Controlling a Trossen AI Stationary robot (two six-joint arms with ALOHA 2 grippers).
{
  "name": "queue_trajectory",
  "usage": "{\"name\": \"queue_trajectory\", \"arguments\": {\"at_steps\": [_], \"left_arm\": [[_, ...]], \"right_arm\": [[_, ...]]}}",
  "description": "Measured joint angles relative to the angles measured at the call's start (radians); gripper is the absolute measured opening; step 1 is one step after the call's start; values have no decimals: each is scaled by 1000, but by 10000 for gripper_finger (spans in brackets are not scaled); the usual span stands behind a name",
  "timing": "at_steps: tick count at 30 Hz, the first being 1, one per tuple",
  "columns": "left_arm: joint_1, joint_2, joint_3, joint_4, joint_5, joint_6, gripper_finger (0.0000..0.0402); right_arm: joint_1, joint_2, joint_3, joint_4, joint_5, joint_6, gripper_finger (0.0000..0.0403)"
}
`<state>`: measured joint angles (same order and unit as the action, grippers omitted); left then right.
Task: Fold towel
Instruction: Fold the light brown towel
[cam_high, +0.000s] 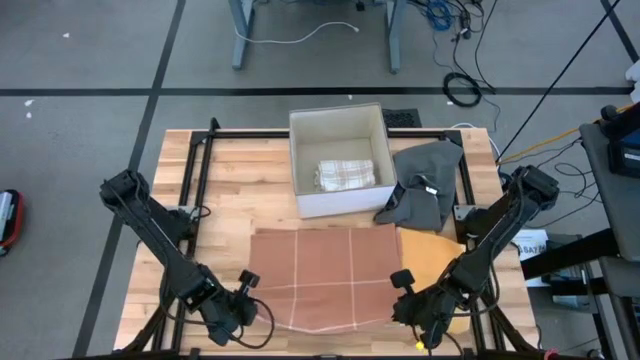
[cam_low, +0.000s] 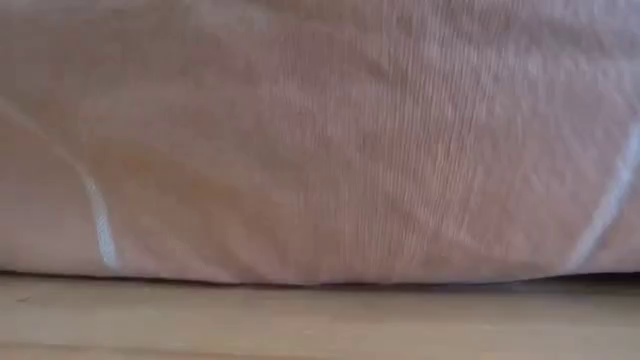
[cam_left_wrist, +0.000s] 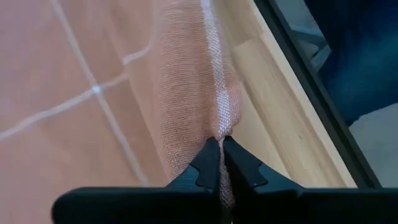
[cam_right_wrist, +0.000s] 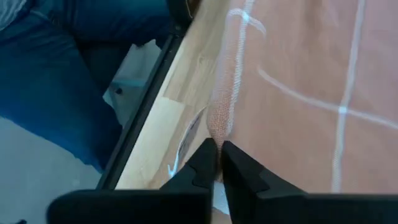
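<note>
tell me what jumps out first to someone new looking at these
A salmon-pink towel with thin white grid lines lies spread mid-table, its near edge held up in the air. Both grippers pinch its near edge: the left gripper and the right gripper, jaws shut on a raised fold. Behind it, a white box holds a folded checked cloth, with a grey cloth heaped beside.

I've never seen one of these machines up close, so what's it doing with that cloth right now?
It is folding a towel. A terracotta towel with thin white grid lines lies partly on the wooden table, its near edge lifted. The left gripper and the right gripper are each pinched shut on a near corner of it, one at each side. No fold shows yet. Behind it stand a white box holding a folded checked cloth, with a grey cloth beside it.
</note>
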<state>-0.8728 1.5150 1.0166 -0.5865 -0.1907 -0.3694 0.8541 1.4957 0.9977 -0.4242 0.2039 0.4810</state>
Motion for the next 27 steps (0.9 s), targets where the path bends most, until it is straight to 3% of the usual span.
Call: {"name": "queue_trajectory", "arguments": {"at_steps": [9,13,20,27], "left_arm": [[-3,0,-138,202,162,-55,80],[1,0,-163,272,178,-89,98],[32,0,-162,401,107,33,102],[14,0,-162,432,-114,202,103]], "right_arm": [[19,1,-53,182,4,32,106],[19,1,-53,208,5,32,147],[18,1,-53,229,60,-46,172],[11,1,-53,232,114,-103,161]]}}
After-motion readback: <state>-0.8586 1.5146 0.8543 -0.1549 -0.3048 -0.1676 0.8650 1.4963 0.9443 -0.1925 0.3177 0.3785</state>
